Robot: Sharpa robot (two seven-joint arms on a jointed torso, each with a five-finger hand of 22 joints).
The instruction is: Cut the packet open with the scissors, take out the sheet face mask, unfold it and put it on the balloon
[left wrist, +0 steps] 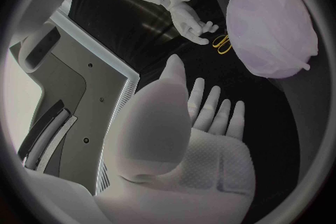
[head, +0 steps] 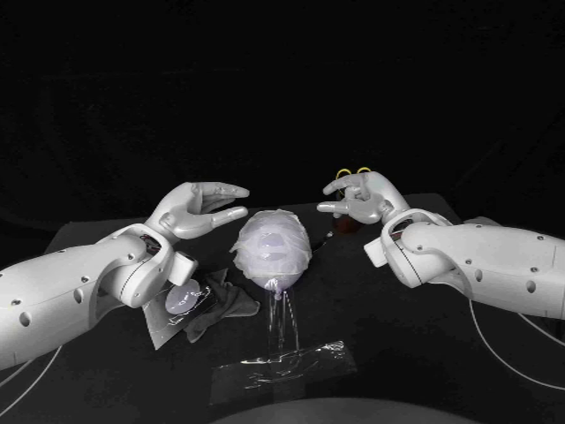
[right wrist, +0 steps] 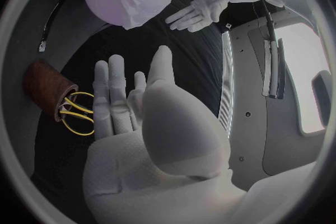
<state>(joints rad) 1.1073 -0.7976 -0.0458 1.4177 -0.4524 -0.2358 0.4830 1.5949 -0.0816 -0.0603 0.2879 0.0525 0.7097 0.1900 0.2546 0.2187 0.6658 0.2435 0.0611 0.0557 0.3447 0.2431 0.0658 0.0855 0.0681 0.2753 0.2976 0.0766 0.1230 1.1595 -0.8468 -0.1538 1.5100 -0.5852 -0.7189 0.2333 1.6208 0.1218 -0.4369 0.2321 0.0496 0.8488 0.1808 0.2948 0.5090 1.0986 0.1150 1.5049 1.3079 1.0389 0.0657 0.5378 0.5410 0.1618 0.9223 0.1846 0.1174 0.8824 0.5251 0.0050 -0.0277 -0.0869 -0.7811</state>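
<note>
A: Mask status?
B: Sheet mask (head: 270, 240) is draped over the balloon (head: 276, 281), mid-worktop (head: 397, 336).
A: Hands?
B: 2 hands, both empty, part open. Left hand (head: 196, 210) is just left of the balloon, right hand (head: 357, 200) just right of it. Neither touches it.
A: Scissors?
B: Scissors (right wrist: 77, 115) sit in a brown holder (right wrist: 43, 88), right of the balloon. Packet (head: 187, 300) lies left of the balloon, clear film (head: 282, 360) on its near side.
</note>
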